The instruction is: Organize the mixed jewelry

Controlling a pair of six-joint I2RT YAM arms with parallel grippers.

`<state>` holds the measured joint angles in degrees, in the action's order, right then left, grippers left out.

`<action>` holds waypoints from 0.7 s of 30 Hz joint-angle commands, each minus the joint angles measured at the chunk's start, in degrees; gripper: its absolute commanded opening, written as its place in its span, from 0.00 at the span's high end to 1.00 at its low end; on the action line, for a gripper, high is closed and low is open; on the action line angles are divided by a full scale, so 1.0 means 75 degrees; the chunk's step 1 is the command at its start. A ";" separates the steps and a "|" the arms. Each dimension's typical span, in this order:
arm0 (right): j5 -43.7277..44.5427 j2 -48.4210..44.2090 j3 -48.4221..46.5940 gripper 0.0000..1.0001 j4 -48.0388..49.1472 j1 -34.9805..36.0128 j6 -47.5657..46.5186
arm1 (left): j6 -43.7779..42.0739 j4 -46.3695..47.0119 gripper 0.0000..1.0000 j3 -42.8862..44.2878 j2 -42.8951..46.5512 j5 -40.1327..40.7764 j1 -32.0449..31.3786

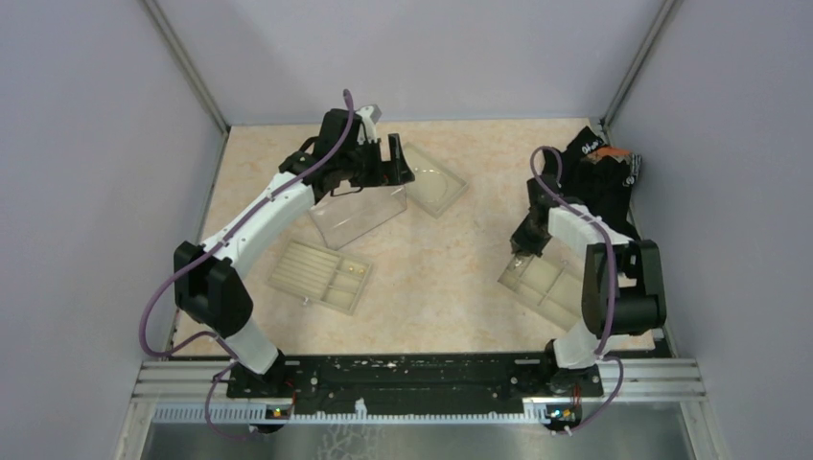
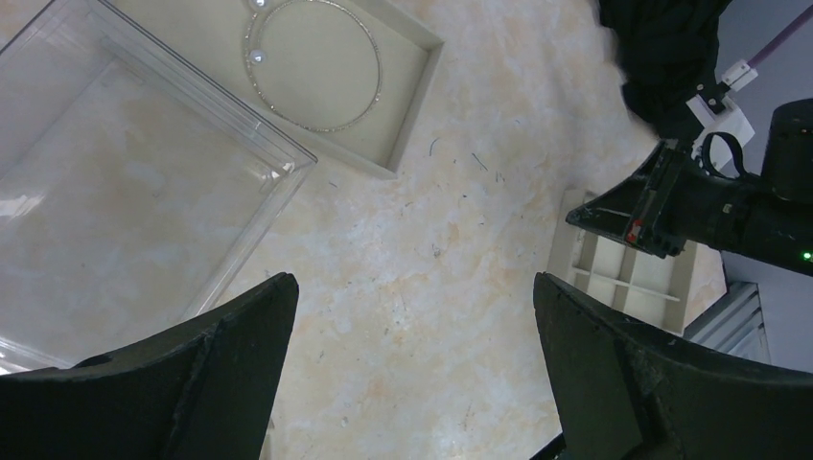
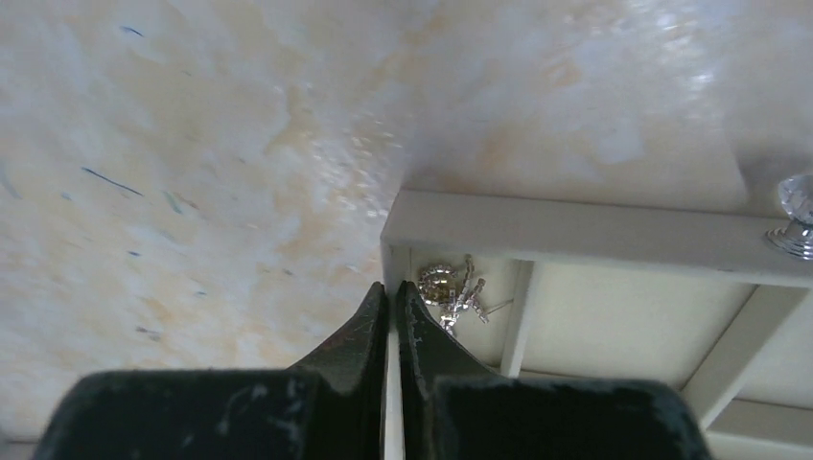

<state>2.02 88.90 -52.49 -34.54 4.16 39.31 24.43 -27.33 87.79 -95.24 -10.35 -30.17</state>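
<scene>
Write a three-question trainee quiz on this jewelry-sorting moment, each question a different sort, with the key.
1. True or false: the left gripper is shut on the silvery loop.
2. Multiple choice: where do the small sparkly pieces lie? A, outside every tray. B, in a corner compartment of the compartmented tray. C, between the left gripper's fingers.
3. Fill in: the right gripper has its jaws closed over the compartmented tray's outer ____.

Key
1. False: it is open, and the loop lies in the shallow tray.
2. B.
3. Wall.
</scene>
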 commanded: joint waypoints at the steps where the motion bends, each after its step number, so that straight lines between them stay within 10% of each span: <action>1: -0.0414 0.0733 -0.0648 1.00 0.1060 0.0415 0.2602 | -0.0264 0.0069 0.01 0.0034 0.0133 -0.0128 -0.0044; 9: -0.0839 0.2212 -0.2667 0.84 0.1088 0.1027 0.3862 | -0.0492 -0.0038 0.01 -0.0223 0.0377 -0.0004 -0.0049; 16: -0.0777 0.1365 -0.3615 0.55 0.0348 0.0838 0.0738 | -0.0450 0.0102 0.01 -0.0470 0.0623 0.0319 -0.0051; 21: 0.0391 0.0674 -0.3331 0.54 -0.0791 0.0678 -0.2086 | -0.0535 0.0093 0.01 -0.0338 0.0528 0.0427 -0.0045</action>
<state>-2.87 100.07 -77.06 -33.08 10.22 43.46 21.65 -27.40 84.44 -92.36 -8.51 -30.20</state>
